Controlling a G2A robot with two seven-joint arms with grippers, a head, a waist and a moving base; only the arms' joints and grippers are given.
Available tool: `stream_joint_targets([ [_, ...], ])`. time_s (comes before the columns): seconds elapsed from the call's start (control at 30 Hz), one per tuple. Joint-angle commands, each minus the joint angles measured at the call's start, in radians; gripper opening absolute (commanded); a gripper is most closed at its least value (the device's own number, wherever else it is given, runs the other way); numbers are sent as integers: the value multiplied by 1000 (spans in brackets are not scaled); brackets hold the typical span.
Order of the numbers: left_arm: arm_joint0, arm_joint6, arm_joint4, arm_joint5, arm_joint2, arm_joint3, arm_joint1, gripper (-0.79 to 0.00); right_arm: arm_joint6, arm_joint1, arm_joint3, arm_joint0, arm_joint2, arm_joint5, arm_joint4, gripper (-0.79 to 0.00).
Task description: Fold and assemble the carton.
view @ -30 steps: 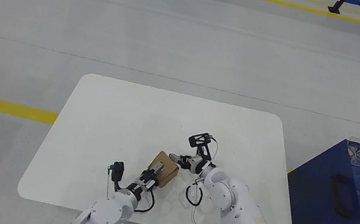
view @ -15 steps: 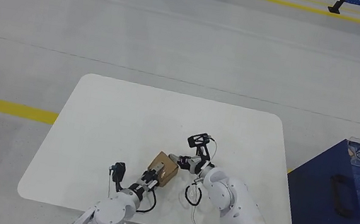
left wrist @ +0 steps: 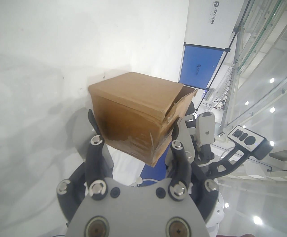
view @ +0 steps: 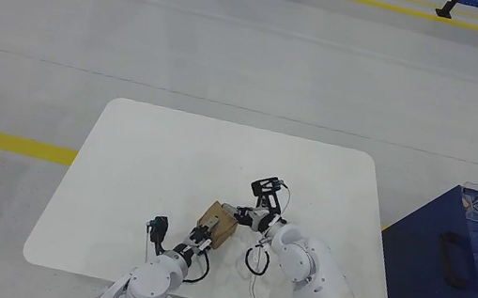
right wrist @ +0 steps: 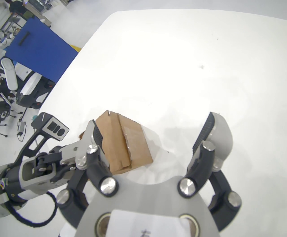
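Observation:
A small brown carton (view: 218,224) sits near the front middle of the white table (view: 171,157). In the left wrist view the carton (left wrist: 134,112) is boxed up, with one torn flap edge sticking out. My left gripper (left wrist: 134,119) is open around it, one finger on each side. The top view shows the left gripper (view: 202,235) at the carton's near side. My right gripper (right wrist: 153,122) stands open at the carton's other side. One finger (right wrist: 96,134) rests against the carton (right wrist: 127,143), the other (right wrist: 211,130) stands well clear over bare table.
A blue cabinet (view: 456,271) stands off the table's right edge. The table's front edge runs close behind both arms. Wide bare tabletop stretches toward the far and left sides.
The left arm has crept slightly forward toward the carton. The carton and the right gripper stay almost where they were.

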Motion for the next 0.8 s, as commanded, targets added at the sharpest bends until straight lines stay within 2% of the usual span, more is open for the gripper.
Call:
stream_joint_targets([
  [0.0, 11, 7, -4, -12, -12, -13, 1, -6, -2, -5, 9, 6, -18, 61, -25, 0],
  [0.17, 58, 64, 14, -64, -44, -66, 6, 0, 4, -15, 54, 37, -49, 94, -14, 0],
  [0.3, 94, 96, 126, -114, -43, -108, 14, 0, -10, -17, 59, 44, -50, 98, -9, 0],
  [0.4, 122, 72, 171, -180, -43, -140, 20, 0, -19, -13, 46, 42, -31, 108, -5, 0],
  [0.57, 122, 72, 171, -180, -43, -140, 20, 0, 16, -4, 12, 26, -6, 67, 21, 0],
  [0.77, 122, 72, 171, -180, -43, -140, 20, 0, 20, -9, 28, 32, -44, 72, -5, 0],
])
